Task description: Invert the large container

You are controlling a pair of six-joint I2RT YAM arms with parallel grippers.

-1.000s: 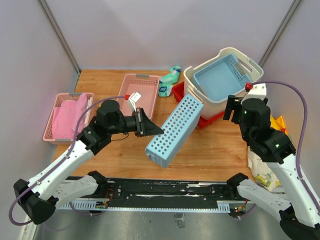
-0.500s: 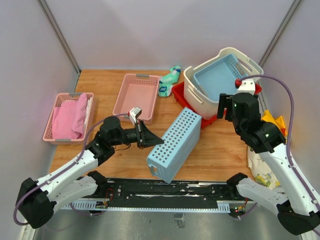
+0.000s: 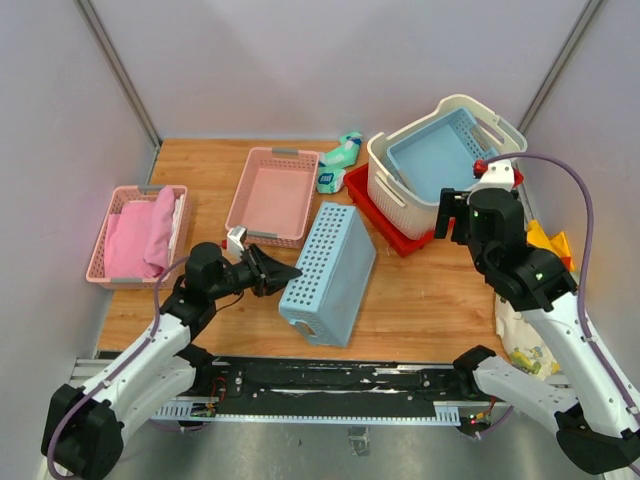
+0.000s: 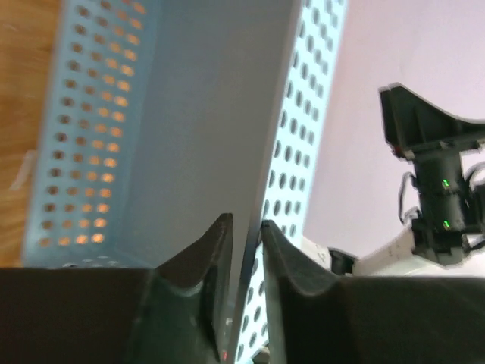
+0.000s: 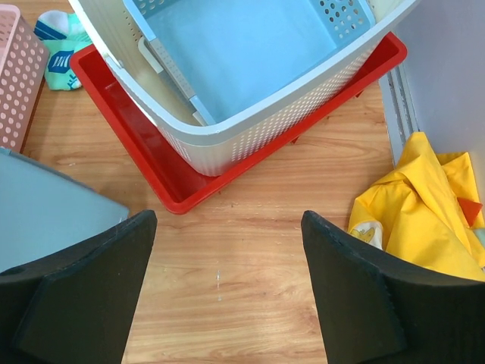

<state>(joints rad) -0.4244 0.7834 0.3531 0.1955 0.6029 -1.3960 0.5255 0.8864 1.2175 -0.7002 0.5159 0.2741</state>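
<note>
Item: large container (image 5: 258,140), which we log as the light blue perforated basket, away from the right pincer (image 5: 229,221) (fingers wide); left pincer (image 4: 244,227) pinches its wall.

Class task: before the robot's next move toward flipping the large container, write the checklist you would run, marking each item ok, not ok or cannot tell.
1. Large container emptied: ok; nothing sits inside it.
2. Container on bare table: cannot tell; it is over bare wood but may not be resting on it.
3. Right gripper open: ok; it hovers near the white basket, touching nothing.
4. Left gripper free: not ok; shut on the perforated blue basket.
5. Hold on the container: ok; the left gripper has it by the wall.
</note>
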